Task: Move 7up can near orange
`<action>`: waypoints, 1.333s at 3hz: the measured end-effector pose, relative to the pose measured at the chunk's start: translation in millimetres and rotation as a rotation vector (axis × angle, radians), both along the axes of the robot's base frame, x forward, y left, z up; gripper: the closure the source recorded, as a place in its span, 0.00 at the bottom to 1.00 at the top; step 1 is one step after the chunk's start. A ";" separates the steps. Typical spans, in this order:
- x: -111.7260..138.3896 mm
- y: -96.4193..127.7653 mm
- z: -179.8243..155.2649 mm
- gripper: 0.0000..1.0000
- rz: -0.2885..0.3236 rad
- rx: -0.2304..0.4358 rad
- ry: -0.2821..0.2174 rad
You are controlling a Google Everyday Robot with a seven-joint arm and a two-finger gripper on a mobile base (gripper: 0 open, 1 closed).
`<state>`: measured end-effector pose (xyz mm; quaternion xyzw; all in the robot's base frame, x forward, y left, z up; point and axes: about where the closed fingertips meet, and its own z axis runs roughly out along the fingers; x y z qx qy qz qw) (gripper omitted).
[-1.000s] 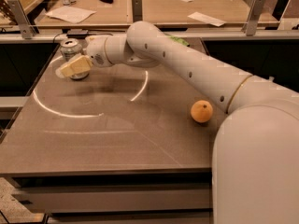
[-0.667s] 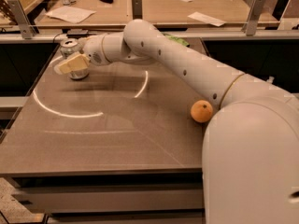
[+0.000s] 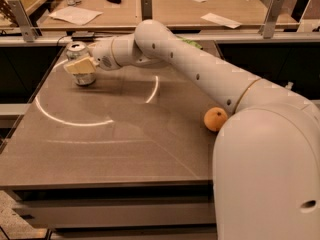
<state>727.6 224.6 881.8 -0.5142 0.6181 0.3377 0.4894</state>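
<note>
I'm on the grasp step, with the gripper (image 3: 80, 66) against the 7up can (image 3: 77, 49) at the table's (image 3: 110, 149) ten o'clock, though I can't tell whether it has hold of it; next I need a firm grip and a carry to the orange (image 3: 216, 119) at three o'clock.

The gripper (image 3: 79, 65) sits at the can (image 3: 85, 78) near the far edge of the table (image 3: 125, 154). Bare tabletop runs from it to the orange (image 3: 216, 119), well apart on its right; the robot's own arm (image 3: 200, 69) spans that stretch, apparently clear of the surface.

brown table (image 3: 125, 149) fills mid-frame; white papers (image 3: 75, 15) on the far desk (image 3: 160, 11), upper left, above the gripper (image 3: 79, 66).
</note>
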 end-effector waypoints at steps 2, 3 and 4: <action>-6.1 -31.6 -2.5 1.00 -0.043 -0.025 0.021; -6.2 -31.7 -2.4 1.00 -0.043 -0.025 0.021; -9.1 -38.7 -2.3 1.00 -0.062 -0.025 0.022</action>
